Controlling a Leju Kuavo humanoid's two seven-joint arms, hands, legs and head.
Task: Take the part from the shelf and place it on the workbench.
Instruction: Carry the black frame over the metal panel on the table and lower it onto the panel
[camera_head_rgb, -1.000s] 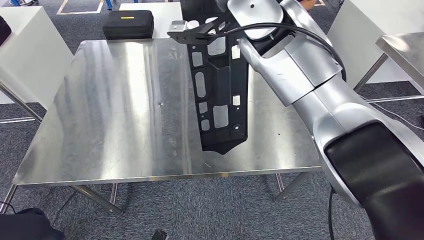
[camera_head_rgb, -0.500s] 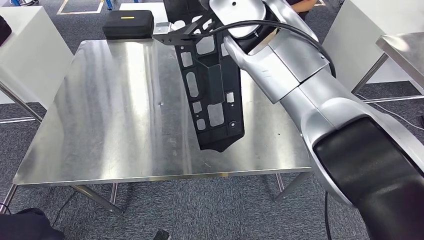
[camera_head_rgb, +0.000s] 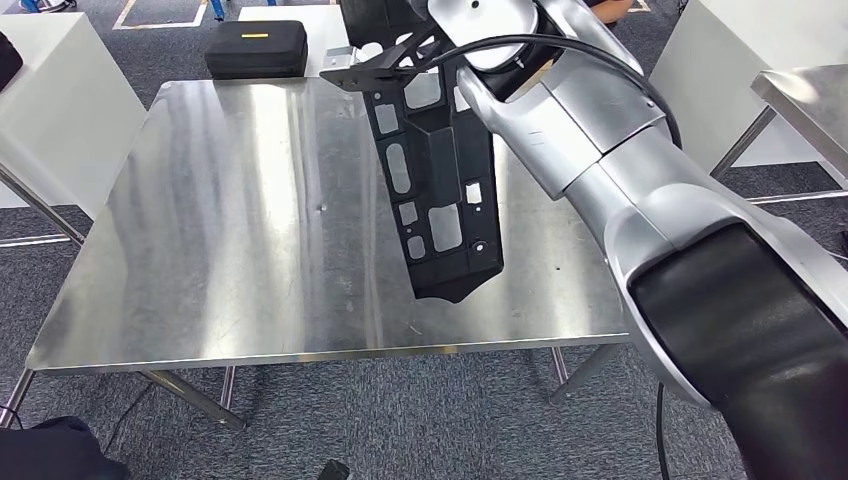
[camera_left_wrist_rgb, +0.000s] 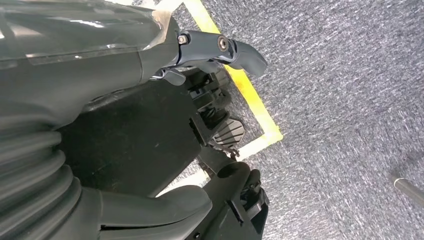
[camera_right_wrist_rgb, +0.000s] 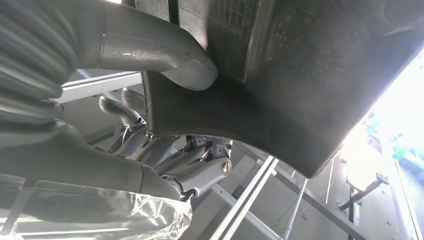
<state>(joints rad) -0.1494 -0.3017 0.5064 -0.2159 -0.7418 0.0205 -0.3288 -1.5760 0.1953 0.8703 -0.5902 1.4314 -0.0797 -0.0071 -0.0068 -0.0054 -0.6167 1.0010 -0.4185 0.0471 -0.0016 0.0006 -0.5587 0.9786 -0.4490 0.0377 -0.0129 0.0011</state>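
Swinging back toward the right since half a second ago, the long black perforated plastic part (camera_head_rgb: 440, 190) hangs below the right robot hand (camera_right_wrist_rgb: 165, 125) that grips its top, tip just over the steel bench (camera_head_rgb: 220, 230), unreleased.

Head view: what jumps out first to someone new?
The long black plastic part with cut-out windows, hanging over the right half of the shiny steel workbench, its top end held by the right hand. Next, the big silver right arm sweeping in from the lower right. A black zip case sits beyond the far edge.
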